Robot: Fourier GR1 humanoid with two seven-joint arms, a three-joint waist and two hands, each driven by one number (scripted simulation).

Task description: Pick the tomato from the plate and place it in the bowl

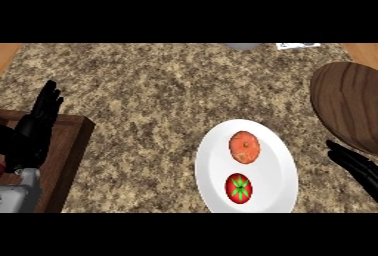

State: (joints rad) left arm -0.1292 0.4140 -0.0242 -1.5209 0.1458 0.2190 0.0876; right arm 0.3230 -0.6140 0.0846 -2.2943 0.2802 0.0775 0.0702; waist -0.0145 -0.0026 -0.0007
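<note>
A red tomato (238,188) with a green star-shaped stem lies on the near half of a white plate (277,165). Beyond it on the same plate sits an orange-red round fruit (245,147). A brown wooden bowl (348,107) shows at the right edge, cut off by the frame. My right hand (356,166) is at the lower right, between plate and bowl, fingers straight and open, touching nothing. My left hand (40,122) rests at the left edge, fingers up and open.
A dark wooden board (66,160) lies under my left forearm at the lower left. The speckled stone counter (162,90) spreads across the middle. A grey object (242,46) and a white item (299,45) peek in at the far edge.
</note>
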